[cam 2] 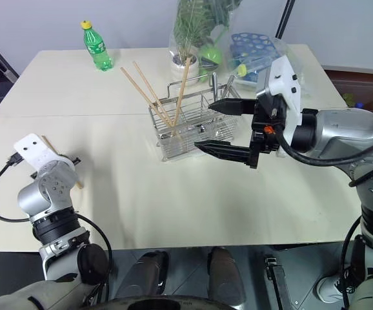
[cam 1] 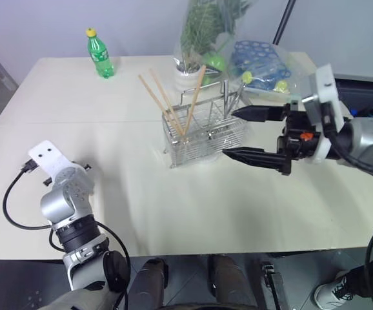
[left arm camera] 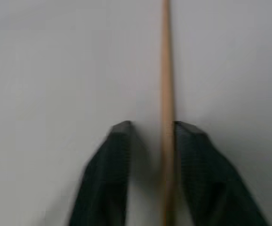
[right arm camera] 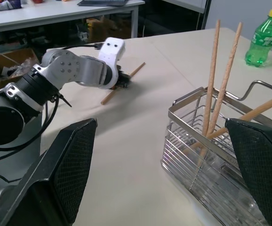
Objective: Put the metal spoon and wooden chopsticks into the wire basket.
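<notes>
the left end effector (left arm camera: 150, 141) is lying low on the surface (cam 1: 173, 206), its fingers narrowing around a chopstick (left arm camera: 166, 70) that is running lengthwise between them, hugging one finger; whether it is gripping firmly yet i cannot tell. the stick's long axis is lining up with the fingers, pointing toward twelve o'clock from the wrist. in the head views the basket (cam 1: 202, 132) is sitting toward two o'clock of that end effector, well apart, with three chopsticks (cam 1: 167, 103) already leaning inside. the right end effector (cam 1: 254, 134) is hovering wide and empty just beside the basket, at its three o'clock. the spoon i cannot make out for certain.
</notes>
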`<state>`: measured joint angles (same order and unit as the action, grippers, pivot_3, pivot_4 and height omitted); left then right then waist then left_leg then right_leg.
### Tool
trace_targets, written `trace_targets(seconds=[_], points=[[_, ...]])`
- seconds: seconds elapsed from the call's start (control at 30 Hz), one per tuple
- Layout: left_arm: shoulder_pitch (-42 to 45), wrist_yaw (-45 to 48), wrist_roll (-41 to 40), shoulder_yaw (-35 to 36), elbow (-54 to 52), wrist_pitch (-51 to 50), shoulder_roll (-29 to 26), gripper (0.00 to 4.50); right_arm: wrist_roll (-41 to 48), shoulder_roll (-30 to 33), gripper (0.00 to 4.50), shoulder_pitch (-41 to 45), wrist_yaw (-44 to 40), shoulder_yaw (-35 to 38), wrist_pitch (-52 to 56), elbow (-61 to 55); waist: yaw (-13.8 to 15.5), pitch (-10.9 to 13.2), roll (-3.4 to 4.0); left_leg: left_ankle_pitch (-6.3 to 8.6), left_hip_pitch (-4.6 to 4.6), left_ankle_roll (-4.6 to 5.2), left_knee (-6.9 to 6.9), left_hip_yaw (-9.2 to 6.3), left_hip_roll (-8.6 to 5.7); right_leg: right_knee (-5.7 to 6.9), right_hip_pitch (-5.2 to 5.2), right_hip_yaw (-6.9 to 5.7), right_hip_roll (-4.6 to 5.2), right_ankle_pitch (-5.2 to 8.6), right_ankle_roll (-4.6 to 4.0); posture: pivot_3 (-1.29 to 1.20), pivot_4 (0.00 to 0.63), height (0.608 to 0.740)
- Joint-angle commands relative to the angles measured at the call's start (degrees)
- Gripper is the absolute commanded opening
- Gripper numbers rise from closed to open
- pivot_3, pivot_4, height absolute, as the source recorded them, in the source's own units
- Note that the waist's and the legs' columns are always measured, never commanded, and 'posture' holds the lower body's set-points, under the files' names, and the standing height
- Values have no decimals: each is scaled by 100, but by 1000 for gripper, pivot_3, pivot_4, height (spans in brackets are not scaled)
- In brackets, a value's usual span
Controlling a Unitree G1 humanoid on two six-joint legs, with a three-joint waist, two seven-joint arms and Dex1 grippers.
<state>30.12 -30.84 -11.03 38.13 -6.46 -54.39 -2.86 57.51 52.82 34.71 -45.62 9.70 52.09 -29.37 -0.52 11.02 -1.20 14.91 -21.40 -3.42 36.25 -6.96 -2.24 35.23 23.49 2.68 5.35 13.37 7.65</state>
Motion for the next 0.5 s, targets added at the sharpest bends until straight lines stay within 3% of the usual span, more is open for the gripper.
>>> trace_targets(seconds=[0.03,0.5], points=[[-63,-29,-131,165,144,-112,115,71,-17,32,4500,159,-47,121,-122,-20,5,-2,2,0,0,0,0,0,0,0,-1,0,0,0,0,0,150,740],[589,98,-115,-24,376,309,-363,71,1,40,4500,36,-10,221,-81,-55,4,4,-9,0,-1,0,2,-1,0,0,-1,-1,-1,0,0,0,150,740]])
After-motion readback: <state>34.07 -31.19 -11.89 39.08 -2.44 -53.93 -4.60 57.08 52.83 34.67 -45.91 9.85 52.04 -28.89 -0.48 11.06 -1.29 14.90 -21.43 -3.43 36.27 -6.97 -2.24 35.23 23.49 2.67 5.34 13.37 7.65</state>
